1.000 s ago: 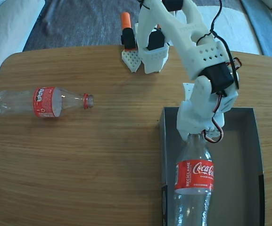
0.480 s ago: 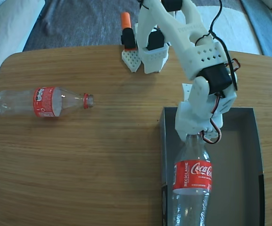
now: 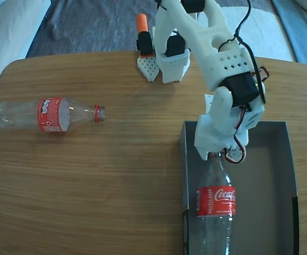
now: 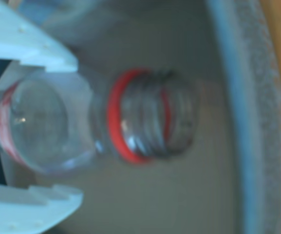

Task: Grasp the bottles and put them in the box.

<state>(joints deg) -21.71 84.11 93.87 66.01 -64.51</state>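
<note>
The gripper [image 3: 217, 155] is releasing one bottle's neck inside the box [image 3: 270, 175]; next, fetch the far bottle [image 3: 49, 114].

The arm [image 3: 212, 48] is showing a white printed plastic shell, its forearm link dotted with rows of small holes. Black servo blocks are sitting in the joints above the gripper [image 3: 217, 151], and black cables are looping along the upper links, with thin red wires curling out just beside the gripper. The base is carrying an orange-topped part at its side. In the wrist view the fingers [image 4: 30, 46] are appearing as pale flat white plates with tiny pinholes.
</note>
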